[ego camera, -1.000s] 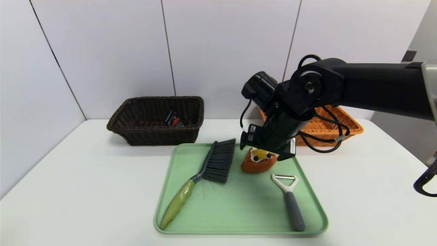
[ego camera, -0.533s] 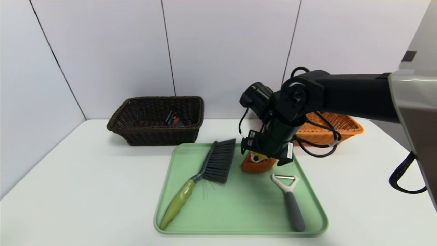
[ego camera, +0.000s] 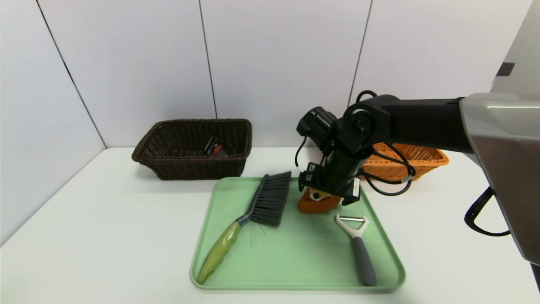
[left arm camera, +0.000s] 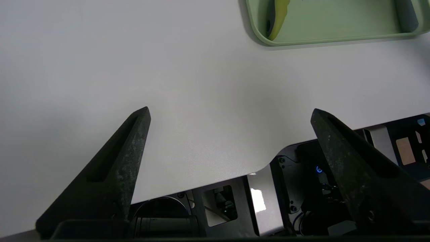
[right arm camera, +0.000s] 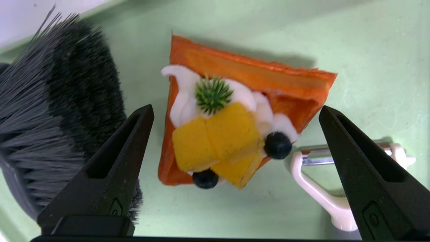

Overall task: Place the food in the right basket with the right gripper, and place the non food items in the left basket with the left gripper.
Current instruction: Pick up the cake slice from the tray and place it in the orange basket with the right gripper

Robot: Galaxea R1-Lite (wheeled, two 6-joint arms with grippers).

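Sorting in progress. Right gripper [right arm camera: 237,109] at work over the far part of the green tray [ego camera: 295,288], right of its middle; claw released, jaws spread wide, one to either side of the waffle pastry [right arm camera: 218,127], nothing grasped. Pastry, topped with cream, yellow cubes and dark berries, lies on the tray between the brush [ego camera: 272,200] on its left and the peeler [ego camera: 363,257] on its right and nearer. Left gripper [left arm camera: 231,109] idle over the near left part of the white table [ego camera: 105,236], likewise released and holding nothing. Progress: one item, a small black and red packet [ego camera: 216,147], already in the dark brown basket [ego camera: 198,160] at far left; judged to be a non food item, correctly sorted. Remaining on tray: three items, i.e. one food (pastry, for the right basket) and two non food (brush and peeler, for the left basket). Estimate: early stage, most of the sorting still to do. Containers: brown basket holds the packet in its right part. Orange basket [ego camera: 426,162] at far right is partly hidden by the right arm [ego camera: 426,122]; contents of the covered part cannot be told. Tray lies nearer than both baskets. Step in hand, as judged: picking up the pastry. Risk: the left jaw is close to the bristles and could catch them on closing.
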